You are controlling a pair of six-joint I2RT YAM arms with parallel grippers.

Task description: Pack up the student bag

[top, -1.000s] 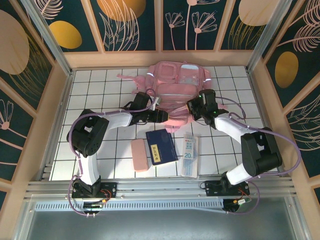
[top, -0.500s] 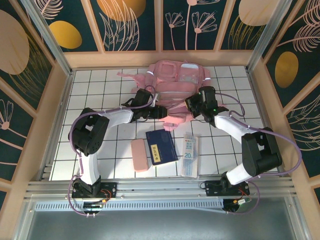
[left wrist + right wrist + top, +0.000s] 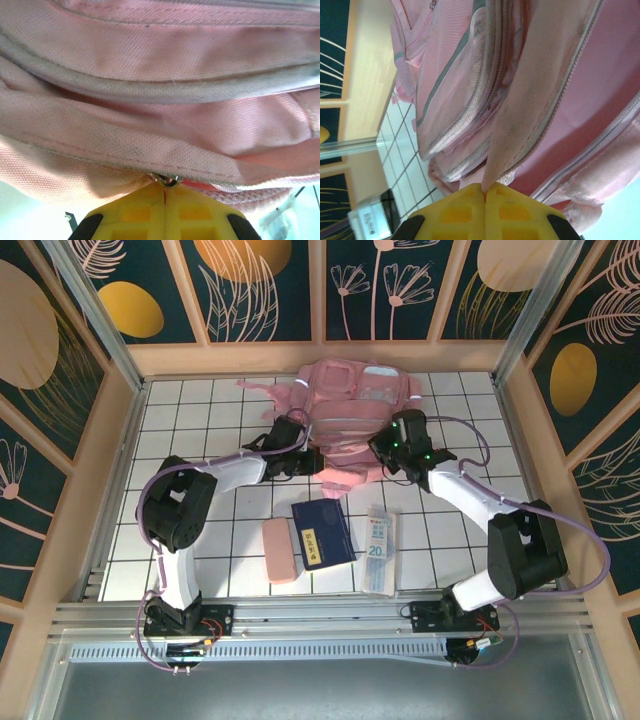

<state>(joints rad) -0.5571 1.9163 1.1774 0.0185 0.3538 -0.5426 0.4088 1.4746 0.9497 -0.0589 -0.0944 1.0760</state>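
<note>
The student bag [image 3: 352,410], a big soft pink backpack with pale stripes, lies at the back middle of the tiled table. My left gripper [image 3: 306,456] sits at the bag's near left edge. In the left wrist view its yellow jaws [image 3: 165,186] are shut, with a small metal zipper ring [image 3: 168,180] pinched at their tips under a pink seam. My right gripper [image 3: 386,450] is at the bag's near right edge. Its jaws [image 3: 484,188] are shut on a pink fabric flap [image 3: 530,110] of the bag, beside a zip line.
In front of the bag lie a dark blue notebook [image 3: 322,532], a small pink pencil case [image 3: 279,550] to its left and a clear packet marked 20 [image 3: 380,548] to its right. Wooden walls [image 3: 320,358] enclose the table closely behind the bag.
My left gripper has closed onto the zipper ring. Both grippers and the bag's near edge have shifted toward the back wall, bunching the bag up.
</note>
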